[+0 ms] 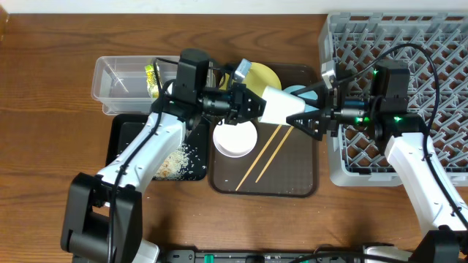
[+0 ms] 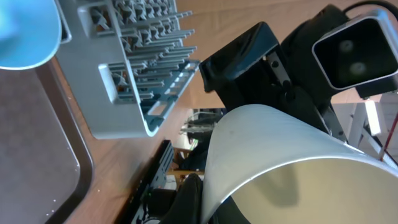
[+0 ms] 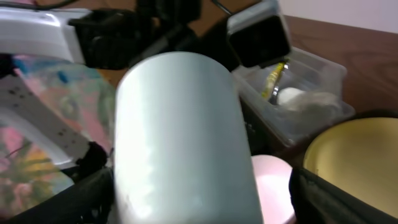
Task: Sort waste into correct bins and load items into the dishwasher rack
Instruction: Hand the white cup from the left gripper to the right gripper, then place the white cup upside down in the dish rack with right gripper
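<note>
The small white cup (image 1: 280,104) hangs on its side above the brown tray, between both grippers. My left gripper (image 1: 252,102) is shut on its rim, seen close in the left wrist view (image 2: 205,199) on the cup (image 2: 267,149). My right gripper (image 1: 307,119) is open, its fingers either side of the cup's base (image 3: 180,137) with a gap on one side. The yellow plate (image 1: 263,75), light blue bowl (image 1: 298,90), white bowl (image 1: 235,137) and chopsticks (image 1: 267,155) lie on the tray. The grey rack (image 1: 439,44) is at the right.
The clear tub (image 1: 110,80) at the back left holds the green-and-yellow wrapper (image 1: 152,79) and the white paper (image 3: 292,96). The black tray (image 1: 124,139) in front of it holds rice (image 1: 179,162). The dark brown serving tray (image 1: 292,175) sits in the middle.
</note>
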Robot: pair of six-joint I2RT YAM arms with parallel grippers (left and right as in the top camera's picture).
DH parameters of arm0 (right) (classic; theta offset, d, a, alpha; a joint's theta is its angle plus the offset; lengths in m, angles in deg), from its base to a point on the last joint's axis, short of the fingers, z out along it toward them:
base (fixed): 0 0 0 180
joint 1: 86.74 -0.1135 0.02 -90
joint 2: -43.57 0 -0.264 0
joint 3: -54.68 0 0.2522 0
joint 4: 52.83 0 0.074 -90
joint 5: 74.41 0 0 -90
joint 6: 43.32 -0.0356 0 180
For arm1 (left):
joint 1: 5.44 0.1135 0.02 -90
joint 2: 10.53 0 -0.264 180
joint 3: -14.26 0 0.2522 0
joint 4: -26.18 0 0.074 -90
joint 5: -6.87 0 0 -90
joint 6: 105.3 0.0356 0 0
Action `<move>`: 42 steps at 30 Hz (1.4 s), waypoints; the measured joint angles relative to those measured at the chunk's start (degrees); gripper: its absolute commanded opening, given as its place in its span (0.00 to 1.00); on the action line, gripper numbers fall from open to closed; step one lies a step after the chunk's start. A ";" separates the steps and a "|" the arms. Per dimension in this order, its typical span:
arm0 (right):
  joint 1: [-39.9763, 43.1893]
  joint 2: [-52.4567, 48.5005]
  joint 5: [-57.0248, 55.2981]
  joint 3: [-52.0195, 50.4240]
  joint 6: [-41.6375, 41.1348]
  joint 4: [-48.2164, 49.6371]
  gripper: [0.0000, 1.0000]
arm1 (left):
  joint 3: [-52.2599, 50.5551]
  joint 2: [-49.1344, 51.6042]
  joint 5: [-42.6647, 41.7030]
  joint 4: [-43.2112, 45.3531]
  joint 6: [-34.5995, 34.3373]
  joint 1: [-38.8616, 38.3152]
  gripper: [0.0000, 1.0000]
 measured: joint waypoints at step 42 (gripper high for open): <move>3.34 1.40 -40.48 12.76 -0.20 -36.39 0.31 | -0.13 -2.97 32.65 -27.21 26.93 6.51 0.56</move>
